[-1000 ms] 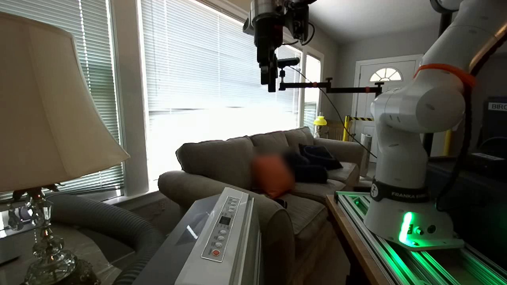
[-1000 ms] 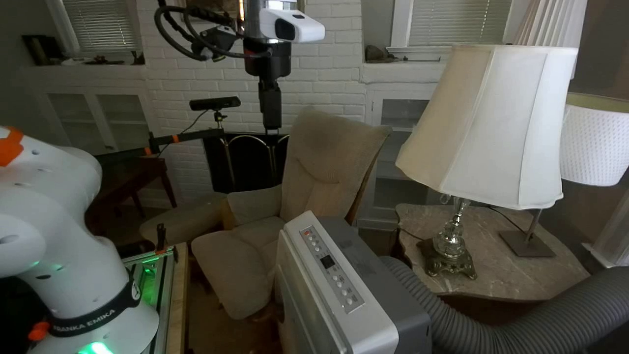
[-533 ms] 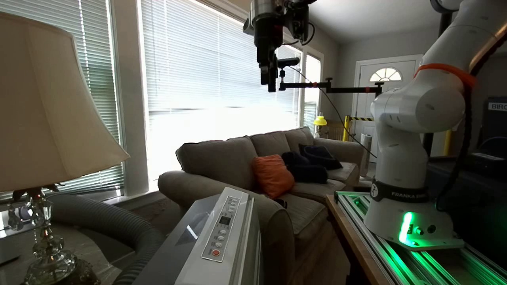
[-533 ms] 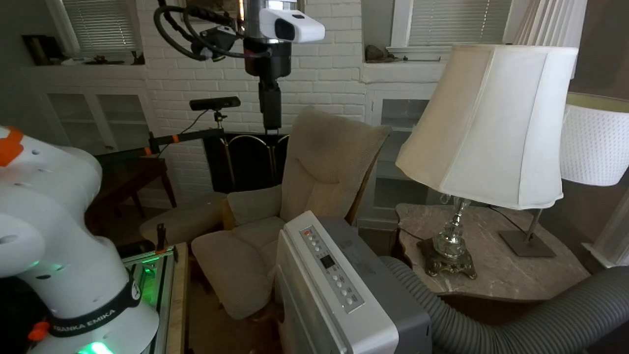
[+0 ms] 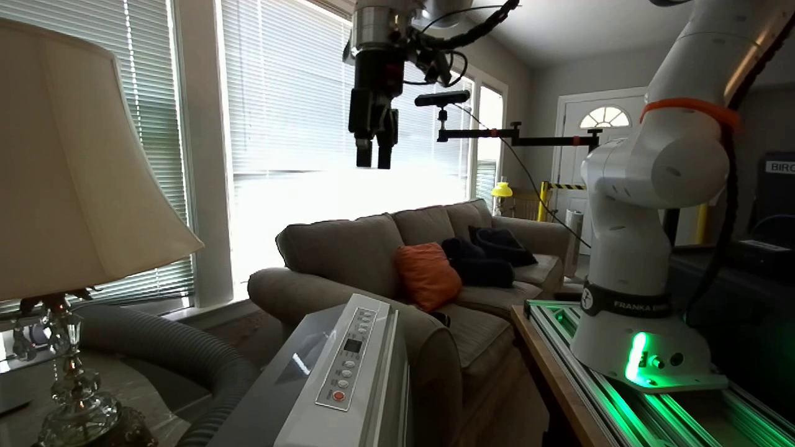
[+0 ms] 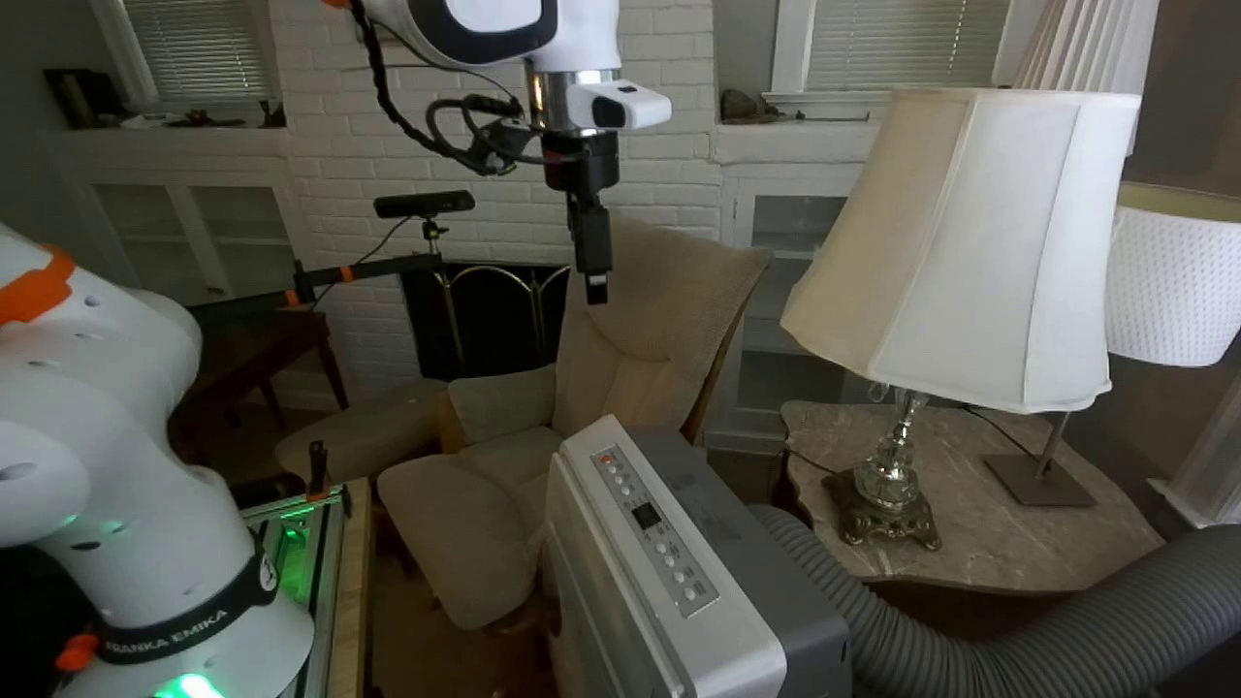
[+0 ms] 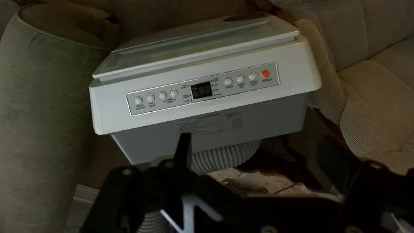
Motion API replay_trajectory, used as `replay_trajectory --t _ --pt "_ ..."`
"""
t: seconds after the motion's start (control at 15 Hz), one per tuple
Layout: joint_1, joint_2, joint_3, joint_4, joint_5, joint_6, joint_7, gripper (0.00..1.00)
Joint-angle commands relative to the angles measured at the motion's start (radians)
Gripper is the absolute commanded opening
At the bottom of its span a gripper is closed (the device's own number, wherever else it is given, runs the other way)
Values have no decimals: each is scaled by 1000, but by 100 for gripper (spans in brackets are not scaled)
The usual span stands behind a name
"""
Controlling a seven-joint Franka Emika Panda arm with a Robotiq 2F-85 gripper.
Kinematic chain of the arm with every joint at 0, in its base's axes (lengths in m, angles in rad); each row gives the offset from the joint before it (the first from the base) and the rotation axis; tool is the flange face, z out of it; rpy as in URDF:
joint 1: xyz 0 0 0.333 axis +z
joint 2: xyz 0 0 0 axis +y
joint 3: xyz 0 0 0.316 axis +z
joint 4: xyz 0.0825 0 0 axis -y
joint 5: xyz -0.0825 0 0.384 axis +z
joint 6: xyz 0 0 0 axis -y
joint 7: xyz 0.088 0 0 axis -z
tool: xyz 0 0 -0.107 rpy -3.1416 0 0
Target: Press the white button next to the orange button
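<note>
Brought the black two-fingered gripper [image 5: 374, 160] lower in both exterior views, and sideways, nearer the boxy white-and-grey appliance [image 6: 693, 553]. Shifted the orange band [image 6: 39, 288] around the white jointed arm [image 5: 671, 167] slightly. Lowered a white black-trimmed link [image 6: 485, 44] into an exterior view. Revealed, in an exterior view, a clear gap between black fingers [image 5: 384, 155] overlapping half a second ago.

There are seven white buttons [image 7: 253, 76] and one orange button [image 7: 265, 73].
</note>
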Motion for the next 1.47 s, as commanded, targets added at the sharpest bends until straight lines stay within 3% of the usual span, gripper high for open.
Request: replay_trajectory --t 0.0,0.53,0.6,1.4 --pt "-2 139 44 37 -77 92 89 68" --pt "47 301 37 44 -92 178 58 4" --pt "58 316 40 42 -92 186 56 1" --pt "122 502 38 51 -131 285 51 0"
